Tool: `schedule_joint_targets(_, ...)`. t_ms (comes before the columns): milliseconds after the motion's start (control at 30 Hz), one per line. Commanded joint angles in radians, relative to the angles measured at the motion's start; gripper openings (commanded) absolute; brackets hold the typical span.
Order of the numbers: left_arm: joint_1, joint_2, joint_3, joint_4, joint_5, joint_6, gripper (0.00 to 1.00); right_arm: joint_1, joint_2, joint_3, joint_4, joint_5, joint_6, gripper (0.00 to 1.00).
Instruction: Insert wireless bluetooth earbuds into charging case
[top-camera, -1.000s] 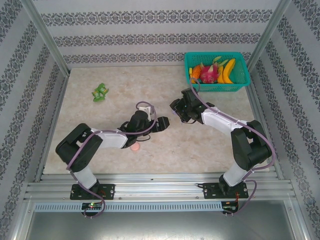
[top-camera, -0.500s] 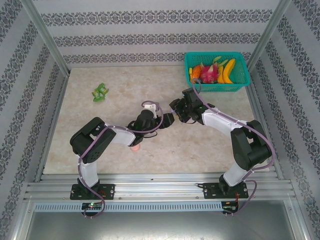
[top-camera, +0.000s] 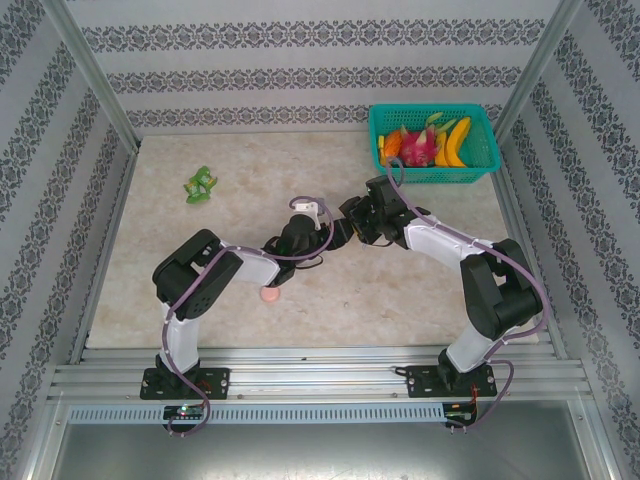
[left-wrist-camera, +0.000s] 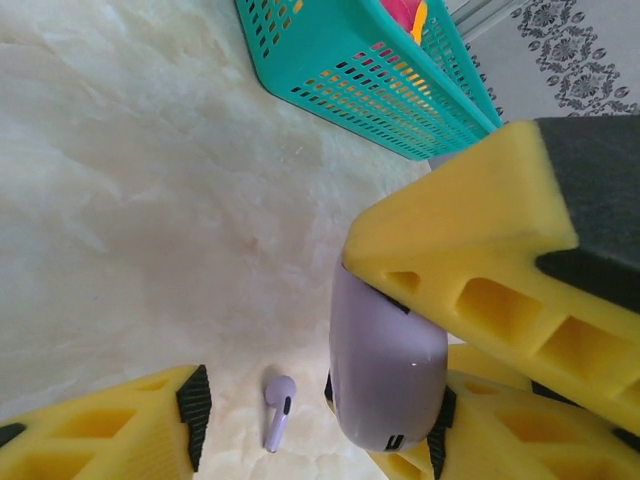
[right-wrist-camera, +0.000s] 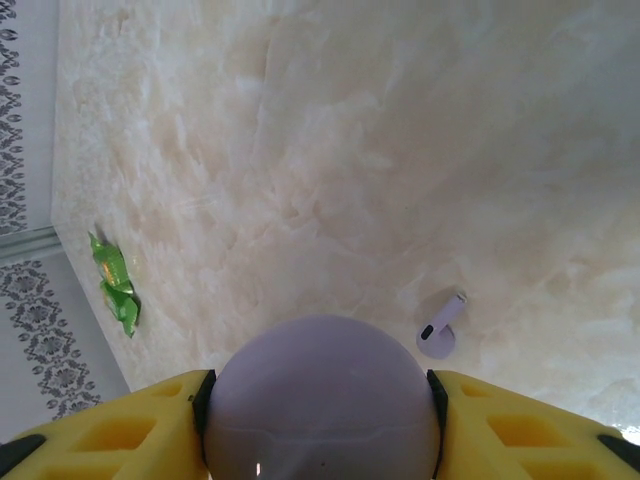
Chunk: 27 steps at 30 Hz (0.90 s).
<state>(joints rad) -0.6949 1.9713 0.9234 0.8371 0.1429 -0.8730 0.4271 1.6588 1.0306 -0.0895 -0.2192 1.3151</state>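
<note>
right wrist: lilac case (right-wrist-camera: 322, 400) in fingers (right-wrist-camera: 110, 435), green packet (right-wrist-camera: 115, 285) | left wrist: teal basket (left-wrist-camera: 340, 70)

A teal basket (top-camera: 440, 172) of fruit (top-camera: 420, 146) sits at the table's (top-camera: 250, 165) far right, a small green item (top-camera: 200, 184) far left.

Tiny lilac stemmed earbud (left-wrist-camera: 278, 410) on its side, near the round lilac case (right-wrist-camera: 322, 400).
</note>
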Motion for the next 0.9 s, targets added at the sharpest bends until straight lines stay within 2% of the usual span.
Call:
schedule_joint_targets(0, -0.009, 0.021, 0.029, 0.056, -0.047, -0.022, 0.56, -0.004, 0.009, -0.015, 0.022, -0.024, 0.019, 0.52)
schedule_joint_targets(300, -0.010, 0.043, 0.039, 0.075, -0.072, -0.042, 0.46, -0.006, 0.007, -0.022, 0.029, -0.029, 0.024, 0.51)
schedule_joint_targets(467, -0.010, 0.059, 0.047, 0.089, -0.081, -0.054, 0.35, -0.006, 0.009, -0.030, 0.036, -0.033, 0.029, 0.51)
schedule_joint_targets(867, -0.010, 0.061, 0.050, 0.089, -0.084, -0.055, 0.21, -0.013, 0.000, -0.040, 0.042, -0.039, 0.029, 0.53)
